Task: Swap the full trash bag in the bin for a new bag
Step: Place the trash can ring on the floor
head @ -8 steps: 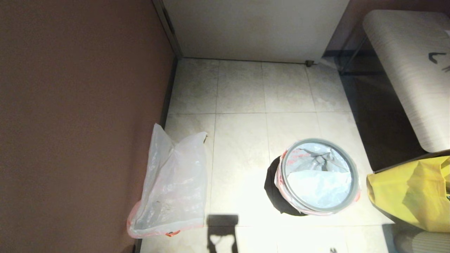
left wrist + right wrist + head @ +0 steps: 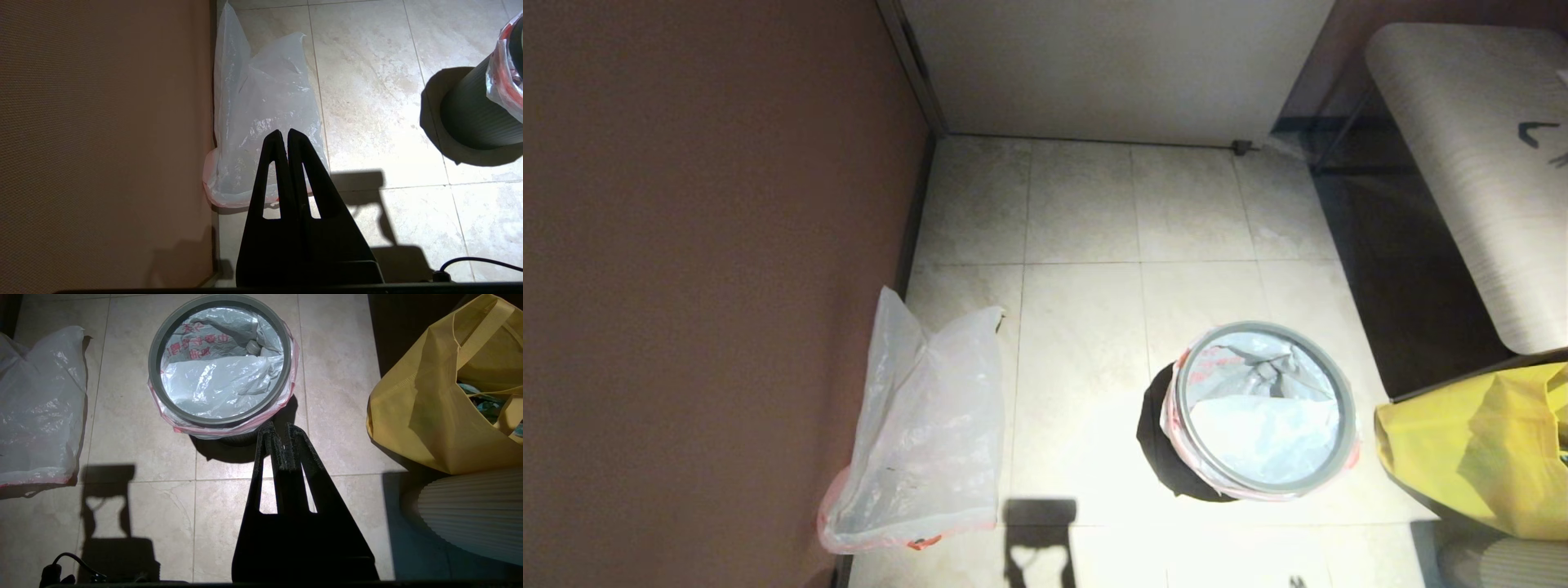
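The bin [image 2: 1168, 457] is a small black pail on the tiled floor with a grey hoop [image 2: 1258, 328] on its rim. The hoop clamps a translucent bag [image 2: 1262, 433] with red print that holds crumpled plastic. In the right wrist view the bin's hoop [image 2: 154, 371] and lining bag [image 2: 220, 384] lie just beyond my right gripper [image 2: 278, 426], which is shut and empty. A flat translucent bag [image 2: 923, 425] lies by the brown wall. My left gripper [image 2: 284, 132] hovers over this flat bag [image 2: 261, 102], shut and empty. Neither gripper shows in the head view.
A brown wall [image 2: 703, 286] runs along the left. A large yellow bag [image 2: 1478, 449] stands right of the bin, also seen as the yellow bag [image 2: 433, 404], beside a ribbed white object [image 2: 470, 510]. A pale bench [image 2: 1486, 163] sits at the back right.
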